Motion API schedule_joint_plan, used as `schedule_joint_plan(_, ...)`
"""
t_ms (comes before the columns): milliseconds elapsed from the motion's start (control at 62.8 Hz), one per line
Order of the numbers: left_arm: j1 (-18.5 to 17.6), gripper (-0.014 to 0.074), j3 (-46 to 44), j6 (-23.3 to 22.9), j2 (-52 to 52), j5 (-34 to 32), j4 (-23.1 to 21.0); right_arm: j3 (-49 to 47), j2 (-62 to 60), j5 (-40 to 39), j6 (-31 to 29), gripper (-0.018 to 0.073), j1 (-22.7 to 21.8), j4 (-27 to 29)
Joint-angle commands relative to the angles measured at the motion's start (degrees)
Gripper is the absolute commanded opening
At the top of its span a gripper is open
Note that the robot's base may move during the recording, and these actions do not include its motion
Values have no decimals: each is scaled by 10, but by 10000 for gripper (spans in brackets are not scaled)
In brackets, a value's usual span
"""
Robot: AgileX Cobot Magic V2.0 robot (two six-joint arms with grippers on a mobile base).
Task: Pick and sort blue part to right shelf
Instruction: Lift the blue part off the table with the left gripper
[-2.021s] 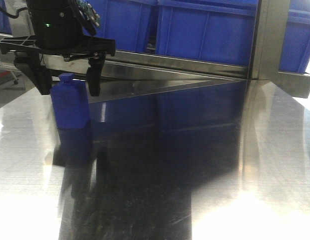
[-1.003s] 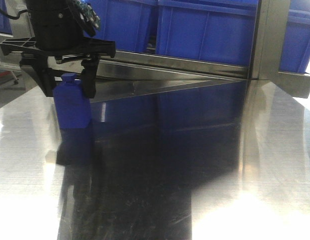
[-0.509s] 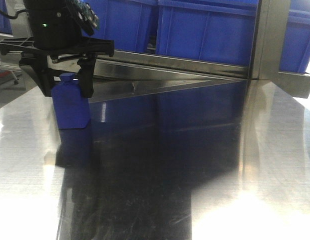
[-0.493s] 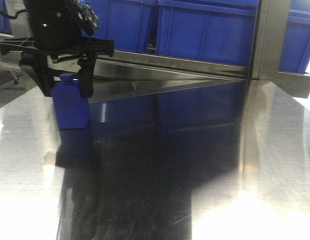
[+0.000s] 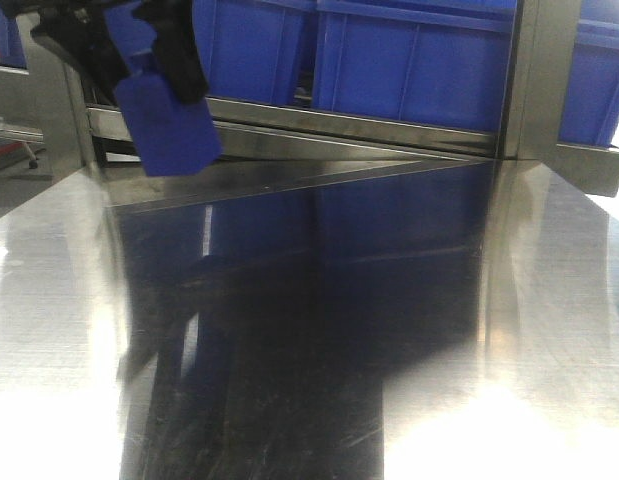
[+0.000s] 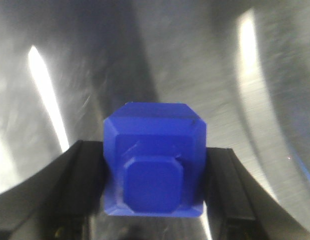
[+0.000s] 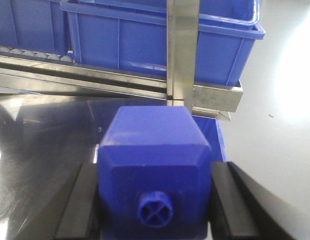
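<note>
In the front view my left gripper [image 5: 144, 62] is shut on a blue part [image 5: 171, 128] and holds it tilted, well above the steel table [image 5: 389, 350], at the top left. In the left wrist view the same blue part [image 6: 153, 160] sits clamped between the black fingers [image 6: 77, 192], with the table far below. In the right wrist view my right gripper [image 7: 155, 212] is shut on a second blue part [image 7: 153, 150] with a round cross-marked knob, held between its fingers [image 7: 82, 205]. The right gripper does not show in the front view.
Blue bins [image 5: 409, 60] stand on a steel shelf rail [image 5: 369, 130] behind the table, with a steel post [image 5: 534, 70] at the right. In the right wrist view the blue bins [image 7: 144, 45] and a post [image 7: 182, 50] lie straight ahead.
My left gripper closed on the blue part that stood on the table and has lifted it up. The part now hangs tilted off the table.
</note>
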Motion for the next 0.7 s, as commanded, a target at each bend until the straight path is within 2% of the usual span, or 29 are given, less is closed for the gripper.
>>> schedule_joint_plan(0, 2, 319, 26, 39, -62, -80, -38, -16, 2, -50, -5, 358, -3, -3)
schedule_joint_plan(175, 11, 319, 138, 43, -143, -207, -55, -16, 2, -50, -5, 358, -3, -3)
schedule_joint_plan(414, 52, 319, 273, 43, -259, -355, -55, -16, 2, -50, -5, 358, -3, -3)
schedule_joint_plan(684, 98, 316, 377, 43, -392, -384, -30, -16, 2, -50, -5, 358, -3, -3)
